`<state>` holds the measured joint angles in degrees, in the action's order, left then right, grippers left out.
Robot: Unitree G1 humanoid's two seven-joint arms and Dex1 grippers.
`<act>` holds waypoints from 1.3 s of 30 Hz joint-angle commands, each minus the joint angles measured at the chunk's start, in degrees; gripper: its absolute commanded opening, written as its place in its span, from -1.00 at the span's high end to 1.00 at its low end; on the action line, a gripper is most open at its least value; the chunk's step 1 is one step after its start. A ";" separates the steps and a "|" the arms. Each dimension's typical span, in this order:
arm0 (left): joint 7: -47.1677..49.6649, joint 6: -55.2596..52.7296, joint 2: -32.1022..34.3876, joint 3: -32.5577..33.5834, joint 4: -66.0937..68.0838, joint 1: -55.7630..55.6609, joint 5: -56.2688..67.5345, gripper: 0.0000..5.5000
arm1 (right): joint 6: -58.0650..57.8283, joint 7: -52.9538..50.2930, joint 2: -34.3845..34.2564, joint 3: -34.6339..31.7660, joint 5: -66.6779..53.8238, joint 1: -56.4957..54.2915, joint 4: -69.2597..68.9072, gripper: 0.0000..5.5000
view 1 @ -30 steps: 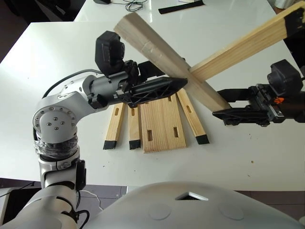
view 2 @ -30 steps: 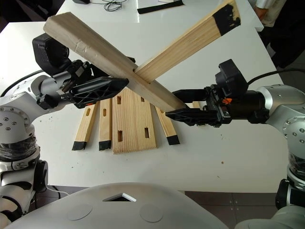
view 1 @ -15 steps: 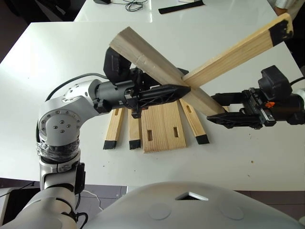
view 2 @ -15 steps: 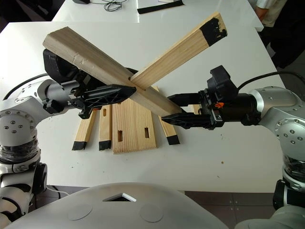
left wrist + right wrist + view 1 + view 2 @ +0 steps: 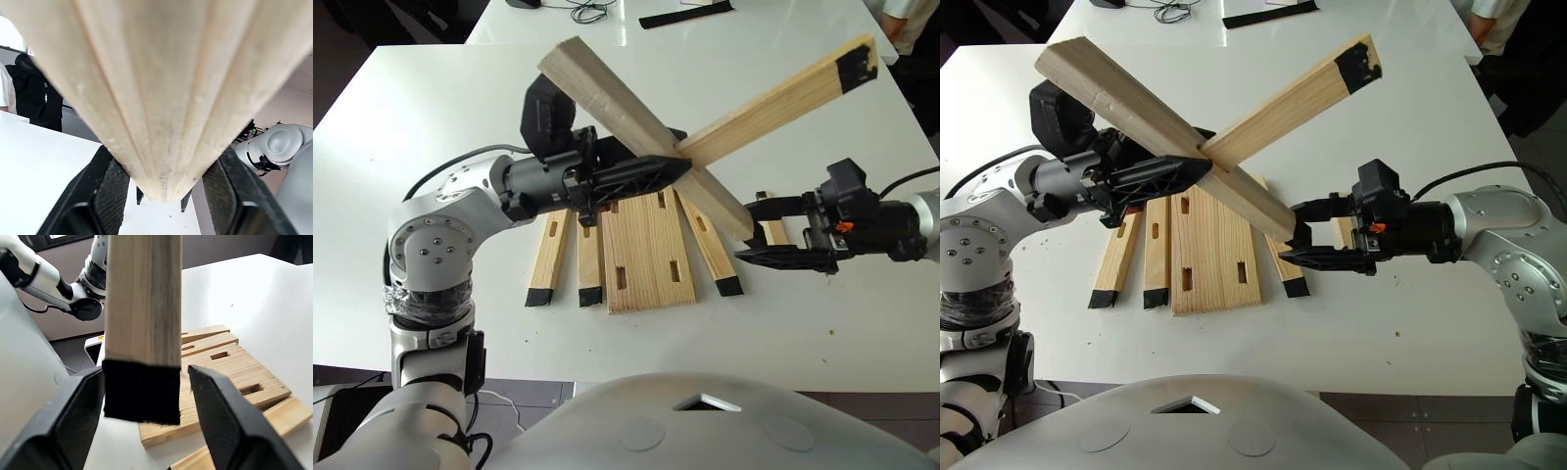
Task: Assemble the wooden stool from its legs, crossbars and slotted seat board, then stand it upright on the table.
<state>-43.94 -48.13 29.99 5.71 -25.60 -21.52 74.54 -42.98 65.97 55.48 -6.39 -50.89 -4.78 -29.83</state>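
Observation:
Two wooden legs joined in a T hang over the table. The longer leg (image 5: 626, 113) slopes from upper left down to the right. The other leg (image 5: 773, 98) rises to the right and has a black tip. My left gripper (image 5: 680, 166) is shut on the longer leg at the joint. My right gripper (image 5: 744, 231) is open, and the longer leg's black lower end (image 5: 142, 391) sits between its fingers (image 5: 78, 421). The slotted seat board (image 5: 646, 250) lies flat on the table below.
Loose pieces lie beside the seat board: two on its left (image 5: 548, 259) (image 5: 590, 259), one on its right (image 5: 710, 245), another behind my right gripper (image 5: 771, 232). A black strip (image 5: 685, 14) and cables lie on the far table. Bare table (image 5: 431, 117) spreads left.
My right gripper has moved down and is opening around the longer leg's lower end. The joined legs have shifted a little left and lower with my left gripper.

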 commanded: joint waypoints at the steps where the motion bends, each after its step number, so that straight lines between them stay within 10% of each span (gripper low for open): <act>1: -0.11 0.86 3.45 2.70 1.77 -1.08 -3.42 0.25 | 3.05 -0.09 1.00 -0.11 5.06 2.62 1.72 -0.25; 12: -19.41 7.88 24.48 6.37 -6.18 19.42 -23.20 0.25 | 6.09 -7.11 -3.15 -12.17 7.63 19.06 -4.31 -0.25; 39: -26.72 18.93 27.34 3.27 -6.85 26.22 -33.47 0.25 | 9.27 -9.76 -4.94 -10.79 11.13 22.10 -5.63 -0.25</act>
<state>-69.83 -28.78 55.80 9.66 -33.05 3.88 42.87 -34.30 56.05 50.18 -17.74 -40.70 17.16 -35.37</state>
